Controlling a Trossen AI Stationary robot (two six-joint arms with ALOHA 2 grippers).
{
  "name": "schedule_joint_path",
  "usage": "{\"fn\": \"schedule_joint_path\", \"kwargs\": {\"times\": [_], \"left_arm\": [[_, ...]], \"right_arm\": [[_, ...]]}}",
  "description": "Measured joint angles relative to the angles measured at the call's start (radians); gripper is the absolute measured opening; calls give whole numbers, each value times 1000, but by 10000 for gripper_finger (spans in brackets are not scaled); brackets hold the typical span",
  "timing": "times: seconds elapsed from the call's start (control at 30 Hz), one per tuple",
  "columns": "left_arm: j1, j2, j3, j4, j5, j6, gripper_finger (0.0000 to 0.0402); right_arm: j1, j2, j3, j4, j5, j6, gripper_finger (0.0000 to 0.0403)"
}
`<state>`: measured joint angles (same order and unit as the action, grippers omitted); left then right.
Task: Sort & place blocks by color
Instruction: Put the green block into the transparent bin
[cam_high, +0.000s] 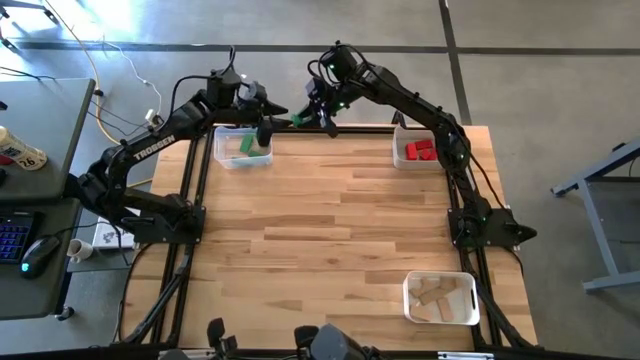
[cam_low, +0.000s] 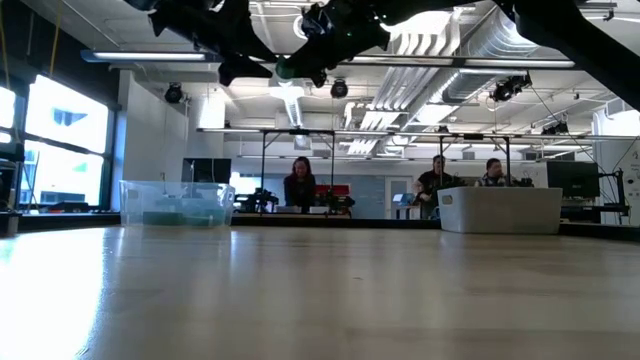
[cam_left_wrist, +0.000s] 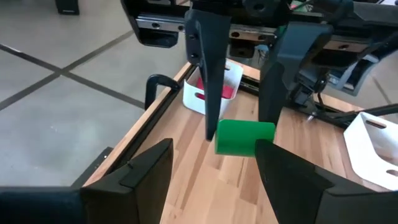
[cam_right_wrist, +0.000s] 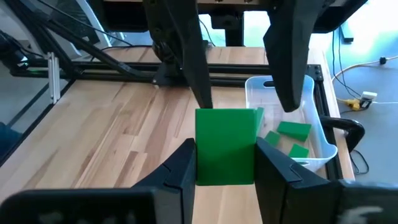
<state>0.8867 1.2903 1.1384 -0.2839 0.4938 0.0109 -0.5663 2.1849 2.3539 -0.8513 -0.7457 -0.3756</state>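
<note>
A green block (cam_right_wrist: 225, 146) hangs in the air above the table's far left part, with my right gripper (cam_right_wrist: 227, 171) shut on it. In the high view the block (cam_high: 300, 121) sits between my right gripper (cam_high: 318, 118) and my left gripper (cam_high: 268, 128). My left gripper (cam_left_wrist: 211, 155) is open. Its fingers (cam_right_wrist: 189, 56) stand close to the block's other end (cam_left_wrist: 244, 137). Just beside them stands the clear bin (cam_right_wrist: 298, 134), which has green blocks in it. My right gripper pinches the green block by two opposite faces (cam_right_wrist: 202, 168) between its two fingers. They come slanting down from the table's right side. The block is lifted clear of the table. I cannot tell whether my left gripper's open fingers touch the block.
The bin with green blocks (cam_high: 243, 145) is at the far left, a bin with red blocks (cam_high: 418, 150) at the far right, and a bin with plain wood blocks (cam_high: 440, 298) at the near right. People sit at desks (cam_low: 300, 185) beyond the table.
</note>
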Motion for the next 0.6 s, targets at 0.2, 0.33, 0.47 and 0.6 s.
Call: {"fn": "schedule_joint_path", "kwargs": {"times": [0.2, 0.33, 0.47, 0.6], "left_arm": [[-5, 0, 0, -3, 106, -1, 219], [-4, 0, 0, 2, 103, -9, 219], [-8, 0, 0, 19, 53, -46, 219], [-8, 0, 0, 22, 55, -60, 218]], "right_arm": [[-3, 0, 1, 9, 2, 0, 95], [-1, 1, 1, 10, 2, 0, 95], [13, 1, 1, 10, -5, 1, 95], [19, 1, 1, 7, -14, 1, 95]]}}
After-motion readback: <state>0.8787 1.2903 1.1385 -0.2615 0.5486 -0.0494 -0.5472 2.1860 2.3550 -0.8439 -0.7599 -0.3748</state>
